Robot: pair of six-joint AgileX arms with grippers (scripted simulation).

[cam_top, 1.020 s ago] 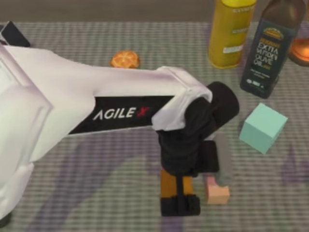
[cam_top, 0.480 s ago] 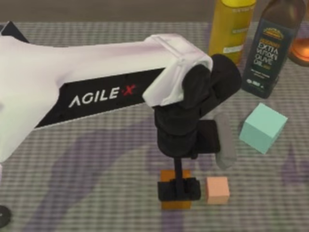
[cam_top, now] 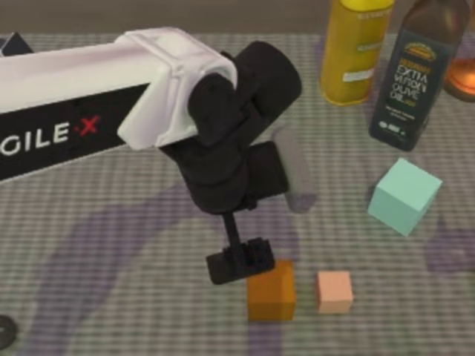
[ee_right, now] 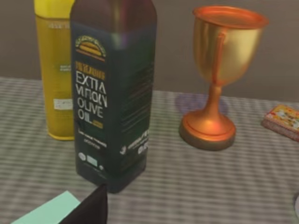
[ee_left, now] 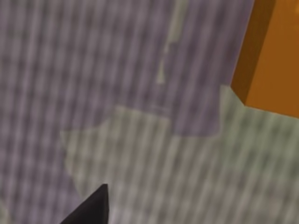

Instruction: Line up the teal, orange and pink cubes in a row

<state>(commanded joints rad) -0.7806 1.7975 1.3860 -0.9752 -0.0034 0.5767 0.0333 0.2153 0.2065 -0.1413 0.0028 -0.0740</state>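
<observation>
— Biggest first?
— White AgileX left arm (cam_top: 111, 111), reaching in from 9 o'clock across the table (cam_top: 111, 245). Left gripper (cam_top: 241, 263) hanging low at the near middle, holding nothing; apart or together, cannot tell.
— And the cubes?
— Teal cube (cam_top: 404, 194) at 3 o'clock from the table's middle, sitting turned at an angle, alone. Orange cube (cam_top: 271, 291) at 6 o'clock, just at 4 o'clock of the left gripper; whether touching it, cannot tell. Seen from the left wrist, only a corner of that cube, resting on the checked cloth.
— Smallest?
— Pink cube (cam_top: 335, 291), at 3 o'clock of the orange cube, just beside it with a narrow gap. Teal cube at 1 o'clock of the pink one, well apart.
— Right side?
— Right gripper (ee_right: 91, 207) out of the top view, facing a dark oil bottle (ee_right: 114, 93); grip impossible to tell.
</observation>
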